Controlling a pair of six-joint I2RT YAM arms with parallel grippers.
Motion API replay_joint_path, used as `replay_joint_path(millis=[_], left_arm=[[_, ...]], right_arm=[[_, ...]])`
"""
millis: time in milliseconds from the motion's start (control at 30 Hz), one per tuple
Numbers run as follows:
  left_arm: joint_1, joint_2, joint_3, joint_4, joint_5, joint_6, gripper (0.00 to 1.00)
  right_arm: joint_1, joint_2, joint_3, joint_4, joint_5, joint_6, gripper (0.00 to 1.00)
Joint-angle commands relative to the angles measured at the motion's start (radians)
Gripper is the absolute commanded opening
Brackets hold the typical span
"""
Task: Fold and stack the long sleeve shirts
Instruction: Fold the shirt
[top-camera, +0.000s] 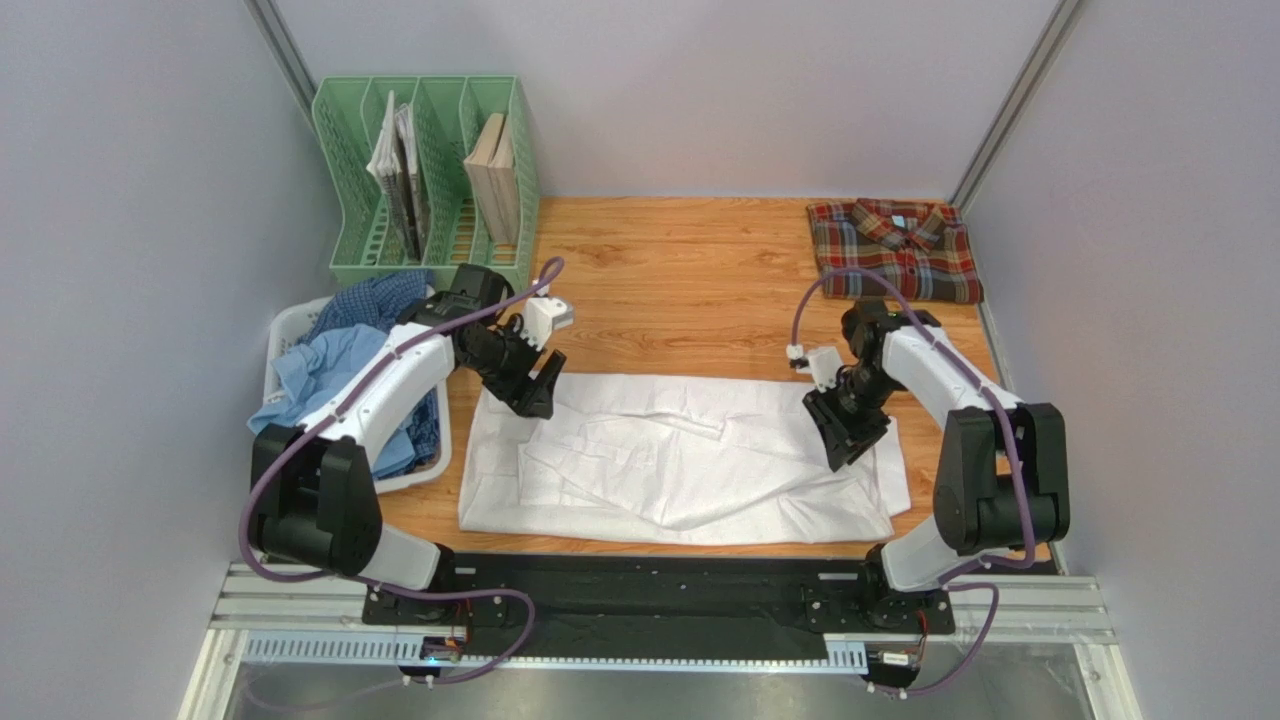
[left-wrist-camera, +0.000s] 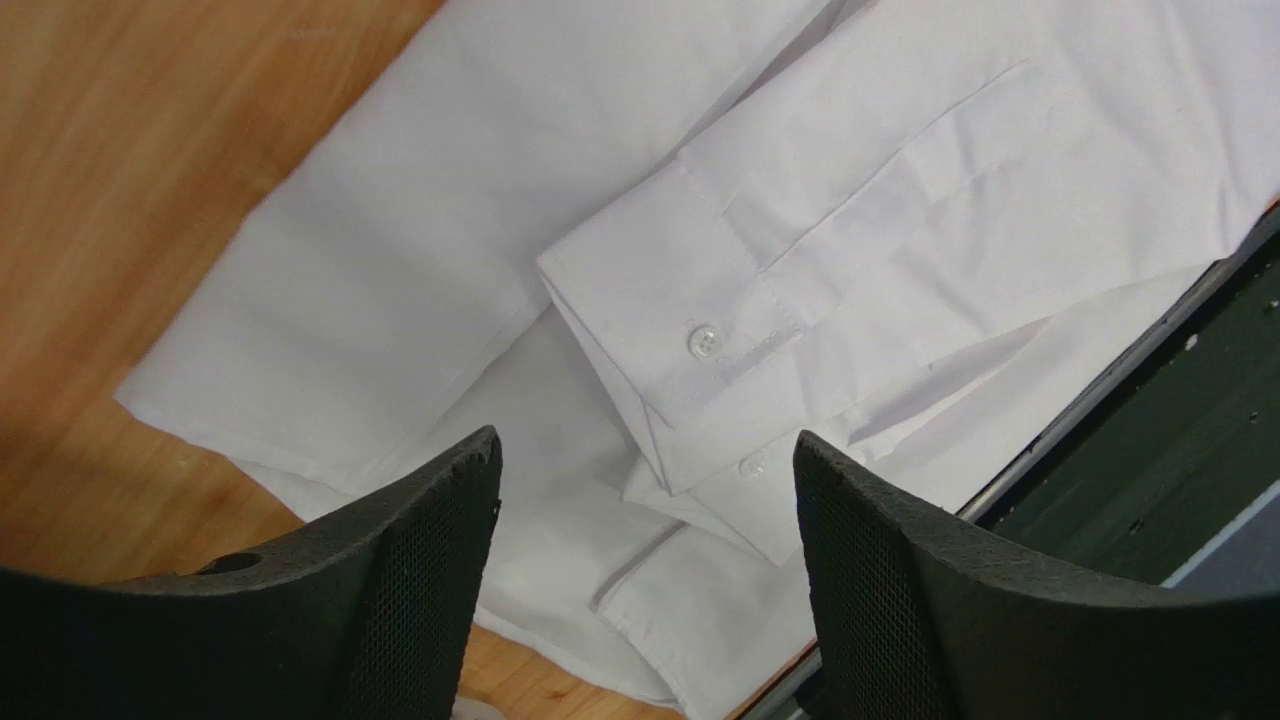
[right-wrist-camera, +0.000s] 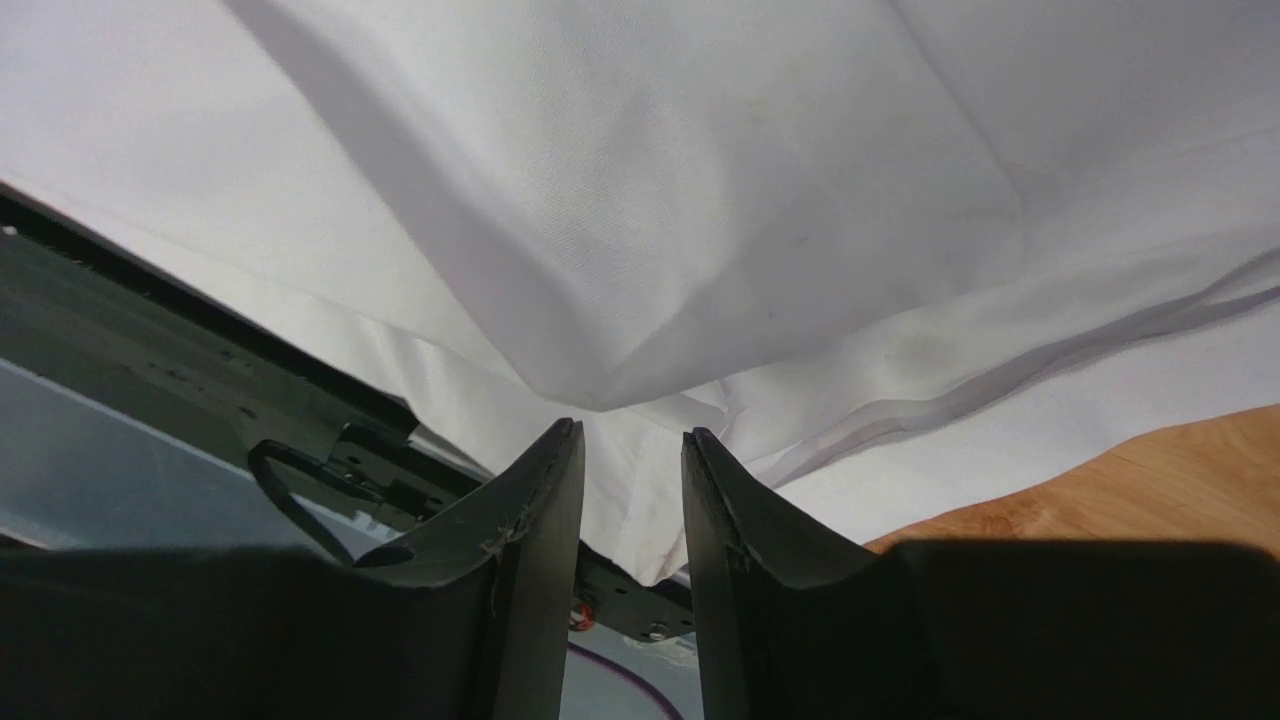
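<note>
A white long sleeve shirt (top-camera: 676, 465) lies spread flat on the wooden table's near half. My left gripper (top-camera: 529, 383) hovers over its left end, open wide and empty. In the left wrist view that gripper (left-wrist-camera: 646, 440) sits above a buttoned cuff (left-wrist-camera: 706, 338) folded onto the shirt body. My right gripper (top-camera: 845, 435) is over the shirt's right end. Its jaws (right-wrist-camera: 631, 431) stand a narrow gap apart, with a fold of white cloth (right-wrist-camera: 676, 225) just beyond the tips and nothing between them. A folded plaid shirt (top-camera: 893, 248) lies at the back right. Blue shirts (top-camera: 353, 368) are heaped in the basket.
A white plastic basket (top-camera: 293, 323) stands at the left edge. A green file rack (top-camera: 428, 165) with books stands at the back left. The black mounting rail (top-camera: 661, 593) runs along the near edge, just clear of the shirt's hem. Grey walls close both sides.
</note>
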Motion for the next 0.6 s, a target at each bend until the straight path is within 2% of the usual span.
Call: replay_joint_path(millis=[0, 67, 100, 233, 367, 433, 467, 567], left_arm=[[0.005, -0.089, 0.094, -0.016, 0.097, 0.054, 0.78], [0.014, -0.109, 0.106, -0.019, 0.107, 0.034, 0.79], [0.019, -0.122, 0.114, -0.017, 0.120, 0.019, 0.92], [0.060, -0.149, 0.112, -0.019, 0.157, -0.016, 0.92], [0.146, -0.185, 0.108, 0.006, 0.200, -0.042, 0.94], [0.166, -0.214, 0.102, 0.020, 0.197, -0.042, 0.96], [0.166, -0.224, 0.096, 0.029, 0.190, -0.029, 0.97], [0.166, -0.280, 0.071, 0.056, 0.180, 0.017, 0.99]], right_arm=[[0.082, 0.056, -0.043, 0.155, 0.205, 0.023, 0.34], [0.108, 0.109, -0.039, 0.204, 0.283, 0.023, 0.33], [0.113, 0.176, -0.029, 0.216, 0.318, 0.023, 0.33], [0.140, 0.334, 0.055, 0.252, 0.392, 0.011, 0.29], [0.188, 0.474, 0.214, 0.253, 0.461, -0.014, 0.27], [0.211, 0.581, 0.383, 0.233, 0.495, -0.038, 0.25], [0.219, 0.624, 0.531, 0.200, 0.502, -0.048, 0.25], [0.231, 0.791, 0.765, 0.147, 0.545, -0.086, 0.24]])
